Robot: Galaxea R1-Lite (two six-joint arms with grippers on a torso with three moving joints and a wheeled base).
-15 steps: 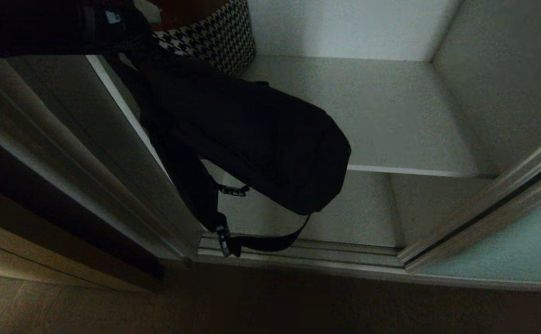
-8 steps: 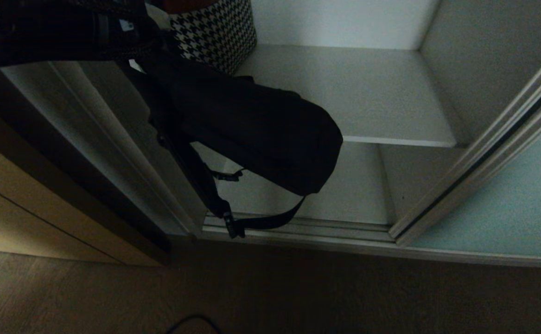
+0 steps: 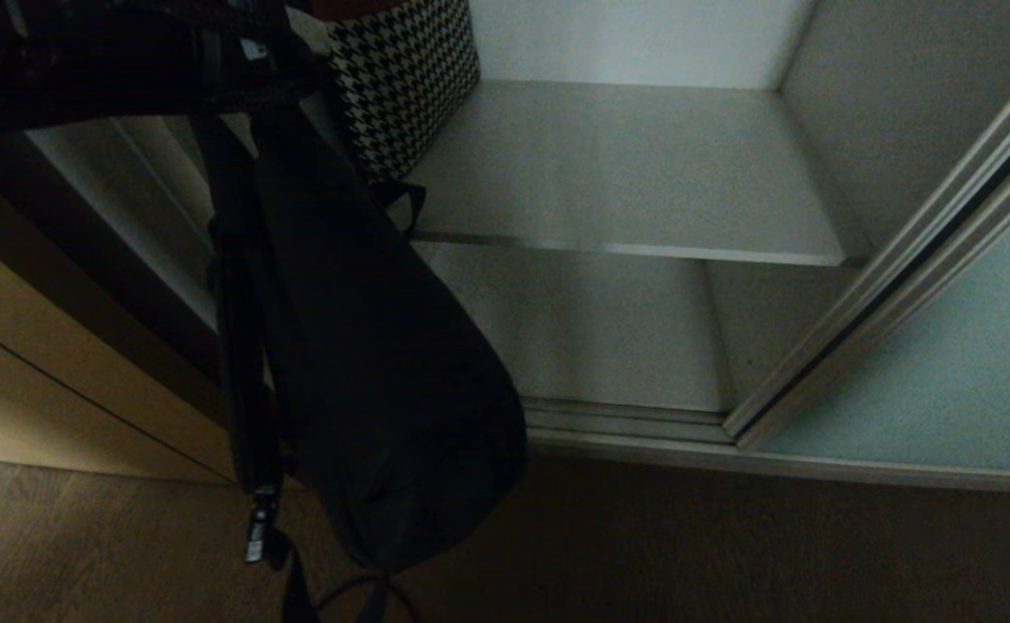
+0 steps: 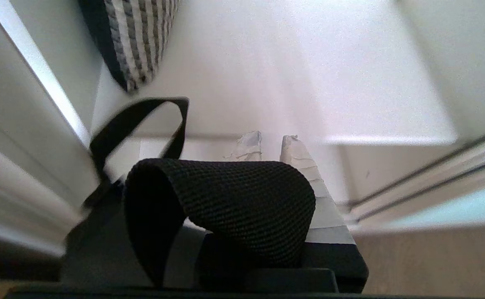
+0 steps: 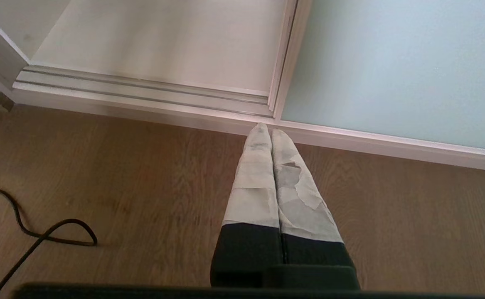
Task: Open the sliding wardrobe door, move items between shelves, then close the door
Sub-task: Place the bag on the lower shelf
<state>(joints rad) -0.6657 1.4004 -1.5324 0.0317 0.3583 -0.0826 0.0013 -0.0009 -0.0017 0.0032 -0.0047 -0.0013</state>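
Note:
The items, a black fabric bundle [image 3: 366, 372] with dangling straps, hang at the left, in front of the wardrobe's left edge and over the floor. My left gripper [image 4: 269, 141] is shut on the bundle's woven strap [image 4: 225, 195], which loops over the finger bases. Its arm is the dark mass at the top left of the head view. The shelves show as an upper board [image 3: 626, 173] and a lower board [image 3: 591, 329], both bare at the right. The sliding wardrobe door [image 3: 946, 372] stands slid aside at the right. My right gripper [image 5: 266, 132] is shut and empty, low over the floor by the door frame.
A houndstooth basket [image 3: 405, 78] stands at the upper shelf's back left, just behind the bundle's top. The floor track [image 3: 626, 424] runs along the wardrobe's front. A beige cabinet front [image 3: 46, 381] is at the left. A black cable [image 5: 38, 232] lies on the wooden floor.
The head camera shifted at first. The bundle then swung from in front of the shelves down and left, and now hangs outside the wardrobe. The right gripper stays as it was.

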